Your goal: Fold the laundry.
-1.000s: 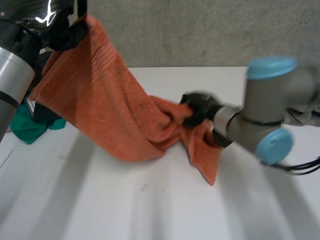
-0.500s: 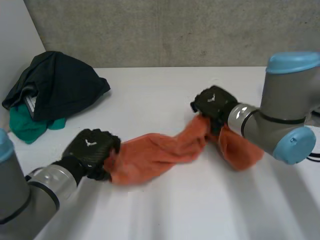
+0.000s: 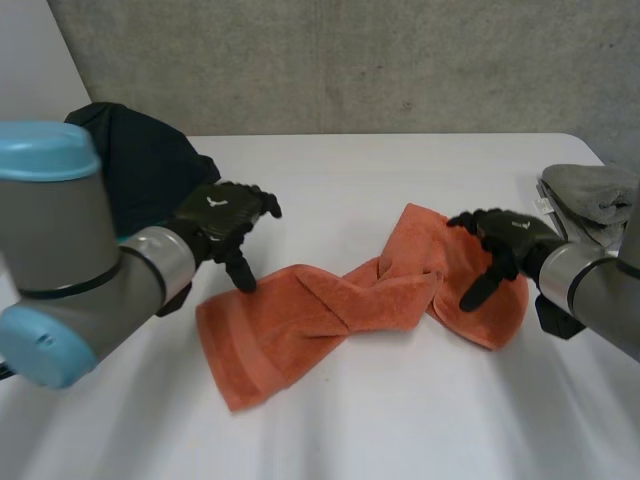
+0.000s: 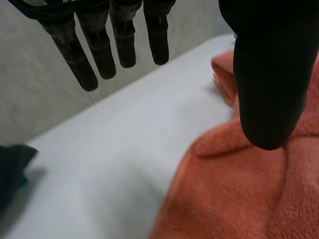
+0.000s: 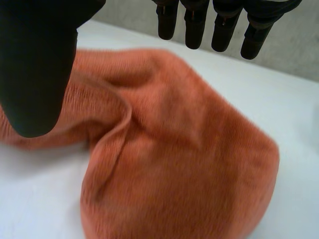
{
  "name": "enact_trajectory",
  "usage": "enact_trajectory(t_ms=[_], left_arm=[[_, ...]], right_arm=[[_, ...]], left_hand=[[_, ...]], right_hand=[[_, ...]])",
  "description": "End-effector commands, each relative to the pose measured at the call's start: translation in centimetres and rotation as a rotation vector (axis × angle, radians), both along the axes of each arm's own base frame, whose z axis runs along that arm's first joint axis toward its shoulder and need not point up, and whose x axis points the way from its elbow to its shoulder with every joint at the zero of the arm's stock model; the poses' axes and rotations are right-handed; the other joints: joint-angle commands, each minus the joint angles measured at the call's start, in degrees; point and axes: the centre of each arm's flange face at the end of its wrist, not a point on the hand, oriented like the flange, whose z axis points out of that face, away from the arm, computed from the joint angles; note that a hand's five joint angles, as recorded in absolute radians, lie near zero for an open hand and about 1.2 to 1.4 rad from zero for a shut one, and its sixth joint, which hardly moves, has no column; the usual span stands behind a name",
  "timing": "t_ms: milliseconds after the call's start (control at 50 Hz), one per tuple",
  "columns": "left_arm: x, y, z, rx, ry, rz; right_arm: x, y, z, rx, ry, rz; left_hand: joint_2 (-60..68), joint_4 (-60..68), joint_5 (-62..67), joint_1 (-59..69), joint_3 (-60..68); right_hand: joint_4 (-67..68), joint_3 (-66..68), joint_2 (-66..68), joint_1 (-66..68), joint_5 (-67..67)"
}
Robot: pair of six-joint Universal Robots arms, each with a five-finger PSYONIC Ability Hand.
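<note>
Orange towel (image 3: pixel 330 305), white table (image 3: pixel 400 420), dark garment (image 3: pixel 140 160), grey cloth (image 3: pixel 595 190)

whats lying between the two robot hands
In the head view, an orange towel lies between the left robot hand and the right robot hand, twisted at its middle.

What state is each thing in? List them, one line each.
Orange towel: lying on the table, twisted in the middle, held by neither hand.
Left robot hand: open, fingers straight, over the towel's left end.
Right robot hand: open, over the towel's right end.
Dark clothes: heaped, unfolded, at the table's back left.
Grey cloth: bunched at the table's right edge.
</note>
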Motion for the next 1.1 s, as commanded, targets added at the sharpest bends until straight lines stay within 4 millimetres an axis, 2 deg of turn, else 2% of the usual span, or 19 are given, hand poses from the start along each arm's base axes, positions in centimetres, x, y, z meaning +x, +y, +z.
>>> enact_trajectory(t_ms=[20,200,420,500,520,540,640,720,780,800,820,880,900,940,960,980,1020,1060,1100], left_arm=[[-2.0,-2.6,-3.3,0.06,-0.043,-0.011],[-3.0,-3.6,-6.2,0.164,-0.062,-0.045],[-5.4,-3.9,-8.3,0.145,-0.039,-0.119],[-6.1,-4.0,-8.8,0.132,-0.048,-0.121],[-6.3,-4.2,-9.0,0.122,-0.049,-0.116],[-6.3,-4.4,-9.2,0.119,-0.052,-0.11],[-7.1,-5.1,-10.0,0.089,-0.06,-0.107],[-8.1,-5.5,-10.2,0.047,-0.068,-0.128],[-8.8,-6.3,-9.2,-0.035,-0.065,-0.134],[-9.0,-6.8,-8.5,-0.077,-0.06,-0.128],[-9.2,-8.3,-6.7,-0.185,-0.037,-0.095],[-8.7,-11.1,-2.8,-0.377,0.014,0.022],[-8.0,-12.5,0.7,-0.506,0.072,0.111],[-7.2,-13.4,4.4,-0.622,0.148,0.181],[-6.8,-13.6,6.2,-0.673,0.194,0.198],[-6.3,-13.5,9.3,-0.751,0.291,0.195],[-6.0,-12.8,12.1,-0.807,0.383,0.163],[-5.6,-11.7,14.5,-0.848,0.469,0.118],[-5.3,-10.9,15.1,-0.853,0.48,0.1]], right_arm=[[0.3,0.2,-2.7,0.033,0.063,0.042],[2.5,0.3,-4.7,0.014,0.037,0.081],[5.2,-1.0,-6.0,0.007,-0.048,0.041],[5.9,-1.3,-6.3,-0.004,-0.05,0.03],[5.9,-1.6,-6.1,-0.022,-0.046,0.017],[5.9,-1.9,-5.9,-0.037,-0.045,0.01],[6.3,-3.2,-4.0,-0.141,-0.03,0.011],[6.8,-4.0,-0.4,-0.284,0.002,0.05],[7.3,-4.5,3.4,-0.433,0.014,0.088],[7.5,-4.7,4.4,-0.478,0.012,0.098],[7.8,-5.2,6.4,-0.569,0.006,0.112],[8.2,-6.1,9.4,-0.723,-0.005,0.108],[8.3,-6.8,11.2,-0.825,-0.012,0.092],[8.3,-7.3,13.1,-0.926,-0.019,0.068],[8.2,-7.6,14.1,-0.976,-0.024,0.054],[8.1,-8.1,15.8,-1.071,-0.036,0.031],[8.0,-8.3,17.4,-1.159,-0.045,0.012],[7.8,-8.7,19.0,-1.251,-0.07,-0.007],[7.6,-8.7,19.8,-1.284,-0.088,-0.012]], left_hand=[[6.25,6.83,7.61,5.89,6.2],[6.78,7.36,8.13,6.41,6.73],[6.27,6.85,7.62,5.9,6.22],[7.78,8.36,9.13,7.41,7.73],[10.11,10.69,11.47,9.75,10.06],[10.97,11.55,12.33,10.6,10.92],[15.17,15.75,16.53,14.8,15.12],[23.39,23.97,24.75,23.02,23.34],[55.62,56.2,56.98,55.26,55.57],[59.2,59.78,60.56,58.83,59.15],[59.23,59.82,60.59,58.87,59.18],[59.24,59.82,60.59,58.87,59.18],[59.24,59.82,60.59,58.87,59.18],[59.24,59.82,60.59,58.87,59.18],[59.24,59.82,60.59,58.87,59.18],[59.24,59.82,60.59,58.87,59.18],[59.24,59.82,60.59,58.87,59.18],[59.24,59.82,60.59,58.87,59.18],[59.24,59.82,60.59,58.87,59.18]], right_hand=[[-2.06,-1.99,-1.92,-2.71,-2.51],[1.48,1.54,1.62,0.82,1.03],[14.41,14.48,14.55,13.75,13.96],[47.15,47.22,47.3,46.5,46.7],[64.05,64.12,64.19,63.39,63.6],[67.9,67.97,68.05,67.25,67.45],[67.94,68.01,68.08,67.29,67.49],[67.94,68.01,68.08,67.29,67.49],[67.94,68.01,68.08,67.29,67.49],[67.94,68.01,68.08,67.29,67.49],[67.94,68.01,68.08,67.29,67.49],[67.94,68.01,68.08,67.29,67.49],[67.94,68.01,68.08,67.29,67.49],[67.94,68.01,68.08,67.29,67.49],[67.94,68.01,68.08,67.29,67.49],[67.94,68.01,68.08,67.29,67.49],[67.94,68.01,68.08,67.29,67.49],[67.94,68.01,68.08,67.29,67.49],[67.94,68.01,68.08,67.29,67.49]])
